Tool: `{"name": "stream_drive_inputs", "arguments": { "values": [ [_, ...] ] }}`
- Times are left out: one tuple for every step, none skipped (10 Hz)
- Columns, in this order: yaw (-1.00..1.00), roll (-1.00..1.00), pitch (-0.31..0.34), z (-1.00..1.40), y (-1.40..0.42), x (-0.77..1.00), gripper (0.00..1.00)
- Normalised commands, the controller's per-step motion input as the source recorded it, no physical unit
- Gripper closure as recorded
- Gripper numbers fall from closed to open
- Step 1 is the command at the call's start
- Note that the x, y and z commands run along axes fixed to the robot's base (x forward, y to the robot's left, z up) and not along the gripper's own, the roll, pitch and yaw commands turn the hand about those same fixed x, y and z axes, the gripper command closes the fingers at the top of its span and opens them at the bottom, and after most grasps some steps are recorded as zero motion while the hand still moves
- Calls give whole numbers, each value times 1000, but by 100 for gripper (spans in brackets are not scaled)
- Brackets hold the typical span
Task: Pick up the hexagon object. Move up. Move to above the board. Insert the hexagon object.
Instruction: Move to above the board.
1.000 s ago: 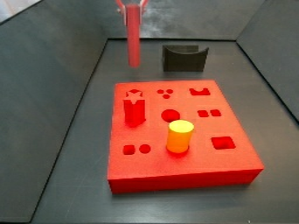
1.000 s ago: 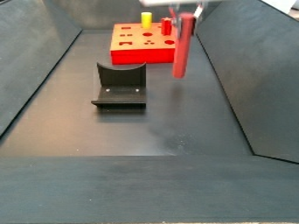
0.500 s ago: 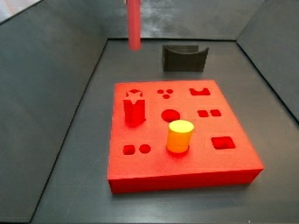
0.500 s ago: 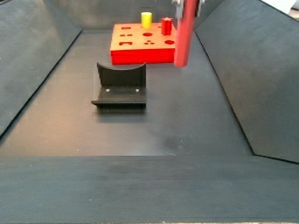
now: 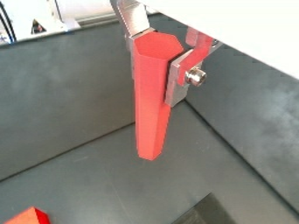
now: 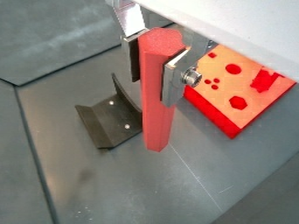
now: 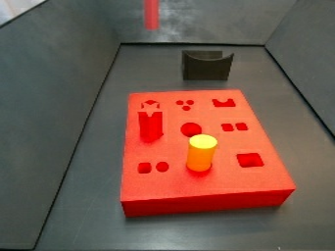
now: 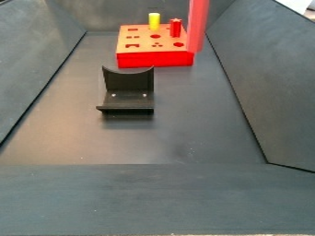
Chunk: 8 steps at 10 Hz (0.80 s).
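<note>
The gripper (image 5: 159,58) is shut on the top of the hexagon object (image 5: 149,96), a tall plain red rod that hangs upright between the silver fingers (image 5: 184,75). Both wrist views show this grip (image 6: 156,66). In both side views only the rod's lower part shows at the top edge (image 7: 152,12) (image 8: 197,22), and the gripper itself is above the frame. The rod is high above the floor, behind the board's (image 7: 210,202) far left corner. The board (image 8: 154,59) is a thick red square slab with shaped holes.
A short red peg (image 7: 149,125) and a yellow-orange cylinder (image 7: 201,153) stand in the board. The dark fixture (image 7: 206,65) stands on the floor beyond the board; it also shows in a wrist view (image 6: 111,122). Grey sloped walls enclose the floor.
The gripper has risen with the rod. The rod's lower end has climbed from near the fixture's height to the top edge of both side views.
</note>
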Motion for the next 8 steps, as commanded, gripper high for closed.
{"name": "stream_drive_inputs", "arguments": {
  "values": [
    [-28,7,86,1000,164,42,100],
    [-24,7,89,1000,146,40,100],
    [-24,7,89,938,123,36,100],
    [-23,6,84,714,76,26,100],
    [-24,5,85,492,50,19,100],
    [-24,3,85,327,38,15,100],
    [-25,2,85,218,30,16,100],
    [-1000,-207,152,-55,-1000,132,100]
  ]
}}
